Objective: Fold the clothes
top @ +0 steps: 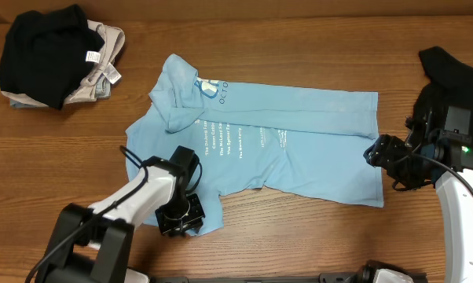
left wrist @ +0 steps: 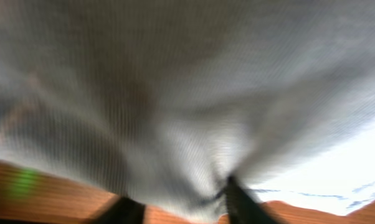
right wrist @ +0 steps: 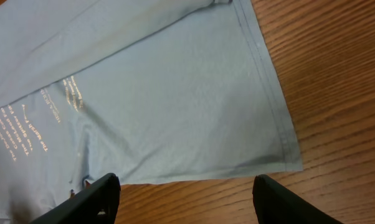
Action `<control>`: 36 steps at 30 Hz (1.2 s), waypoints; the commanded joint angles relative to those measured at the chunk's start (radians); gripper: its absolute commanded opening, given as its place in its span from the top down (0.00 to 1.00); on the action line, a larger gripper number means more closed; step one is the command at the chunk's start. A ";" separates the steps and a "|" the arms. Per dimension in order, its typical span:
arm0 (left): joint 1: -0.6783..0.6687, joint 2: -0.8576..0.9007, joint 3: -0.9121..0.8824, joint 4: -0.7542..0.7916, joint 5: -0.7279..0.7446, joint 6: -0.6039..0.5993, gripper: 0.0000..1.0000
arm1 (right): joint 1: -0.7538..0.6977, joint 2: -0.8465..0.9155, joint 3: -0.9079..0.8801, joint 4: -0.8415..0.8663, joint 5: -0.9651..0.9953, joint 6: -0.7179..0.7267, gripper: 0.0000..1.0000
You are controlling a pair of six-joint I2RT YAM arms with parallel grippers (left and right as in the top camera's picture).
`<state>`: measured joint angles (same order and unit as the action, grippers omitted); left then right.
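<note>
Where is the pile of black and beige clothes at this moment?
In the overhead view, the pile of black and beige clothes lies at the far left corner of the table, apart from the light blue T-shirt spread in the middle.

a robot lab: arms (top: 142, 196) over wooden table (top: 299, 244).

Blue T-shirt (top: 299, 134) flat on table (top: 299, 244)

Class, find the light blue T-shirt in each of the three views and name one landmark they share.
Overhead: light blue T-shirt spread out mid-frame.
Left wrist: blurred, fills most of the frame.
Right wrist: covers the upper left and centre.
Shared landmark: the wooden table.
</note>
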<state>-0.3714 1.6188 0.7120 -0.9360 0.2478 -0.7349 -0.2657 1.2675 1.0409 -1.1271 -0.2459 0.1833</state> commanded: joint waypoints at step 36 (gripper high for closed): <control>0.130 0.114 0.561 -0.166 -0.281 0.267 0.96 | 0.128 0.288 -0.217 0.042 0.193 0.364 0.45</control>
<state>-0.2543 1.7363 1.2537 -1.1145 -0.0055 -0.4892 -0.1253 1.5543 0.8600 -1.1217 -0.1047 0.4770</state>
